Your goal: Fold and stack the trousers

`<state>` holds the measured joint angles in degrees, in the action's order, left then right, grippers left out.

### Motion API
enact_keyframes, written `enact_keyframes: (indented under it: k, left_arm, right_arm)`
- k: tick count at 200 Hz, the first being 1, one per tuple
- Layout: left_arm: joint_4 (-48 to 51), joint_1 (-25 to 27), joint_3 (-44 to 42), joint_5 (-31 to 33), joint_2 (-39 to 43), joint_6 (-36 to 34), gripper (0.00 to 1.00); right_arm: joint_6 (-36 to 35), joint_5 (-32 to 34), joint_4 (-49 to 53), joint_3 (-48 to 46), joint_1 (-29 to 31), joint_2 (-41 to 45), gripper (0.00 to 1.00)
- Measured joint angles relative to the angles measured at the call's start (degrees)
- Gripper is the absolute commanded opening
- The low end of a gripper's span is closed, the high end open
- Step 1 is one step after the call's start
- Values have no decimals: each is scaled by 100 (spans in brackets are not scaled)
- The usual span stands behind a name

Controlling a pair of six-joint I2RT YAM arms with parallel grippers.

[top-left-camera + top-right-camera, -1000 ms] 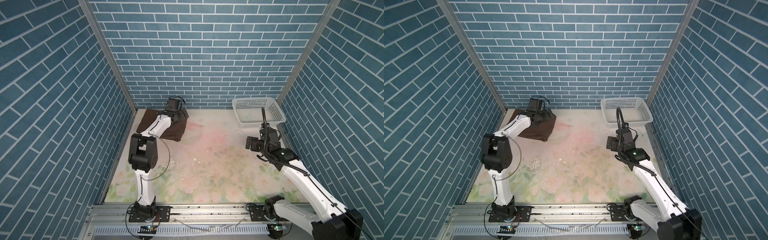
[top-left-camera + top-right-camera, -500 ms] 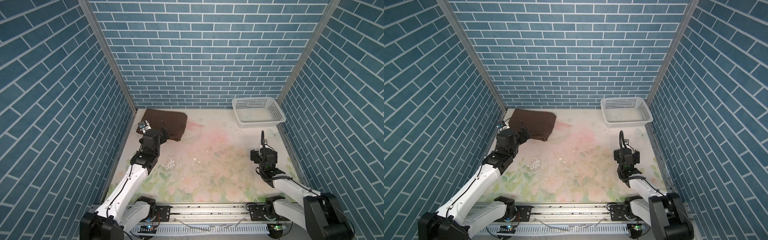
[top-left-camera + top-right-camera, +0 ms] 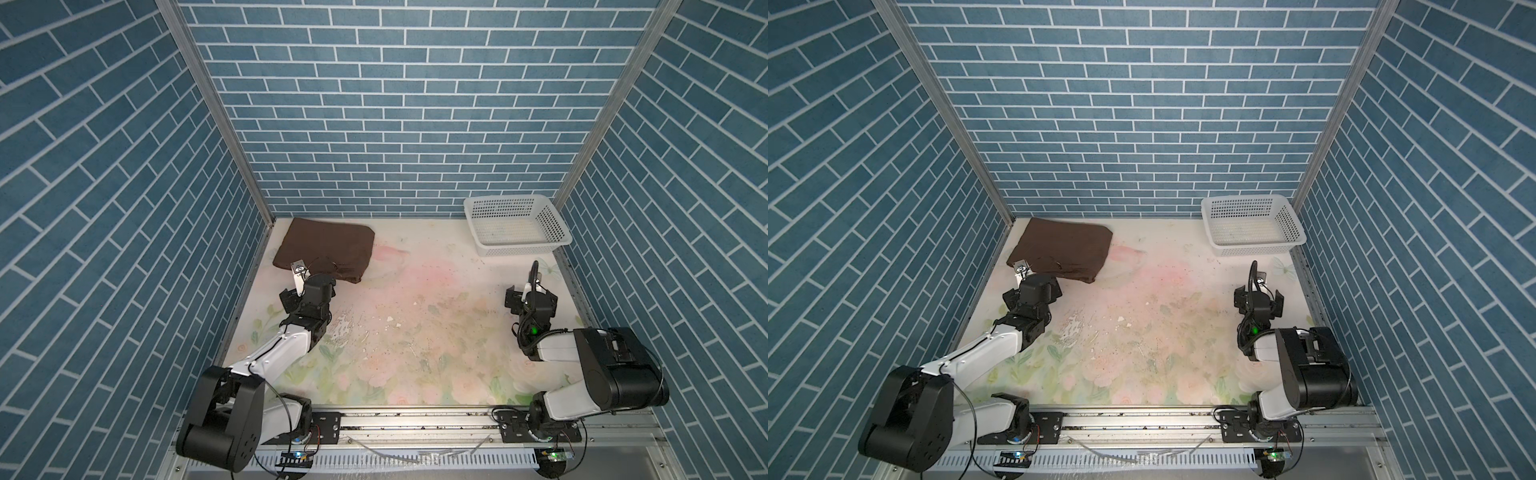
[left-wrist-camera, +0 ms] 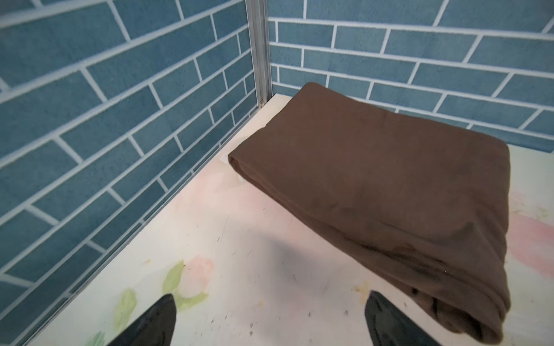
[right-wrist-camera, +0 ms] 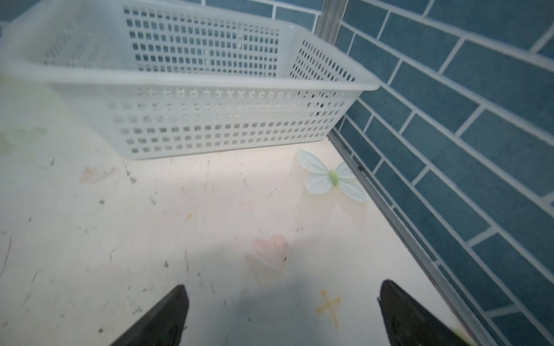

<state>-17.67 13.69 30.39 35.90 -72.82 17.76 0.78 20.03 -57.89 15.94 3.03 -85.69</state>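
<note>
The dark brown trousers point(image 3: 328, 247) point(image 3: 1064, 246) lie folded into a flat rectangle in the back left corner of the table, with several layers showing along the near edge point(image 4: 374, 191). My left gripper point(image 3: 311, 286) point(image 3: 1034, 291) point(image 4: 269, 302) hangs just in front of that near edge, open, nothing between its fingers and not touching the cloth. My right gripper point(image 3: 530, 297) point(image 3: 1258, 301) point(image 5: 281, 293) is open and empty over bare table on the right, short of the basket.
A white perforated basket point(image 3: 517, 246) point(image 3: 1254, 248) point(image 5: 209, 119) stands in the back right corner with nothing in it. Blue brick walls close the table on three sides. The table top point(image 3: 415, 324) bears a faded floral print. A metal rail point(image 3: 415, 419) runs along the front.
My left gripper has drawn back off the folded trousers to a spot in front of them. Both arms have folded down towards the front rail. The trousers have stayed in place.
</note>
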Motion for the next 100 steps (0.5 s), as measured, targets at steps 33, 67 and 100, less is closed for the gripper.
enact_keyframes:
  k: [33, 67, 100]
  left_arm:
    - [-723, -68, 0, -195, -341, -323, 99]
    - [-822, -72, -267, -411, 273, -538, 100]
    - [-1067, -101, -1086, -636, 1497, -813, 99]
  right_arm:
    - [243, -529, -308, -26, -411, -214, 99]
    - [243, -1099, -11, 66, -461, -225, 99]
    - [245, -1410, 334, 280, -520, -227, 99]
